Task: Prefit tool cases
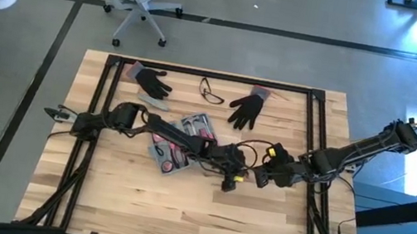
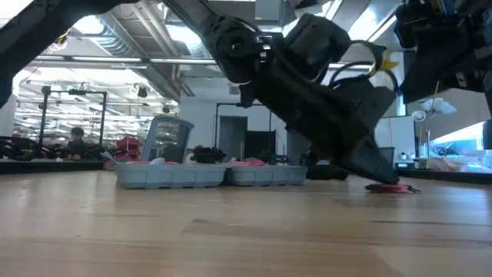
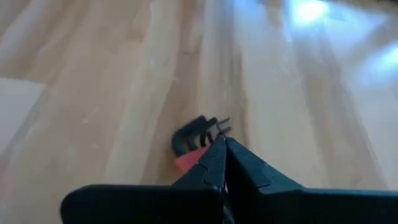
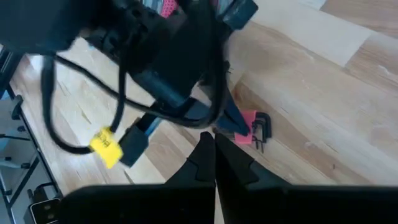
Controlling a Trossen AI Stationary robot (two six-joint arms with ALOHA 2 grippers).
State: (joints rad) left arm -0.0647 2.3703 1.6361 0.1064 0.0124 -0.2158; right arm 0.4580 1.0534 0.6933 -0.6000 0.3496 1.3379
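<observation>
The tool case (image 1: 179, 142) lay open near the middle of the table (image 1: 175, 221), its blue-grey halves (image 2: 207, 175) flat on the wood with red-handled tools in the recesses. Just beside it, toward the right arm, a small red holder of black hex keys (image 3: 196, 140) rested on the bare boards. The left gripper (image 3: 222, 144) had its tips down at that holder with its fingers together; whether they pinched it could not be told. The right gripper (image 4: 213, 140) hovered close by, jaws also together. Done well, the step probably called for parting the fingers, taking the holder squarely, then pressing it level into its matching recess.
</observation>
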